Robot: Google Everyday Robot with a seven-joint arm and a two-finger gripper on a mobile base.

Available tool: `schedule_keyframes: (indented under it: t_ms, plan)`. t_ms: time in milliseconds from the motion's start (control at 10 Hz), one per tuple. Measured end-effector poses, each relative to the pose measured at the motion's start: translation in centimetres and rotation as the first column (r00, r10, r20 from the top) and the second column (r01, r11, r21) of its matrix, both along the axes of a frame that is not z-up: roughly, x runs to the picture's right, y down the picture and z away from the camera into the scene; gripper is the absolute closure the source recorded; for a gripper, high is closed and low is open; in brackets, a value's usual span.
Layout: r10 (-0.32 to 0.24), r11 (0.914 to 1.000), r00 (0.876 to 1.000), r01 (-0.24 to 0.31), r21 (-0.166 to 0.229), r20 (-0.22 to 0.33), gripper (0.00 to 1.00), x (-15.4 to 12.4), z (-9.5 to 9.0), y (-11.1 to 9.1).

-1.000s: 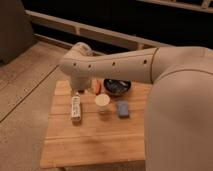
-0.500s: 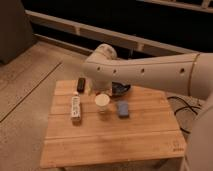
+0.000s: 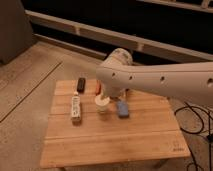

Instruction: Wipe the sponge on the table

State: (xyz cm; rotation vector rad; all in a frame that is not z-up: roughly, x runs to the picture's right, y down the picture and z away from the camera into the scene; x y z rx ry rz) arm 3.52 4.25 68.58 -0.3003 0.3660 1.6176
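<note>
While flat on the table (image 3: 110, 145), small blue rectangular sponge (image 3: 122, 109) beside 1 cup (image 3: 102, 103); gripper behind arm (image 3: 160, 82), state unclear.

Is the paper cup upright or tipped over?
Upright: the paper cup shows its round rim facing up, beside the sponge. The end effector hangs just behind it.

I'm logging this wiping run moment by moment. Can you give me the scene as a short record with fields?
table: light wooden planks, carries every object
sponge: blue, lying flat, right of the paper cup
paper cup: upright, mid-table
white bar: lying left of the paper cup
black block: back left of the table
pincer: well above the table's back middle, just behind paper cup and sponge, seemingly not touching the sponge
</note>
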Motion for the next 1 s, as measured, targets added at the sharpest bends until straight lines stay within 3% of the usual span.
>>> schedule_keyframes:
  t_ms: [200, 400, 600, 800, 1000]
  plan:
    - [-0.006, 1.0, 1.0, 0.006, 0.001, -0.009, 0.35, 0.4, 0.3, -0.2]
    - [-0.025, 0.9997, 0.999, 0.025, 0.003, -0.048, 0.35, 3.1, 0.7, -0.7]
    - [-0.008, 0.9993, 0.998, 0.01, 0.037, -0.062, 0.35, 6.0, 0.6, -1.6]
    - [0.023, 0.9979, 0.999, -0.02, 0.062, -0.04, 0.35, 7.3, 0.5, -1.8]
    - [0.062, 0.9954, 0.998, -0.063, 0.071, 0.024, 0.35, 8.5, 1.2, -0.9]
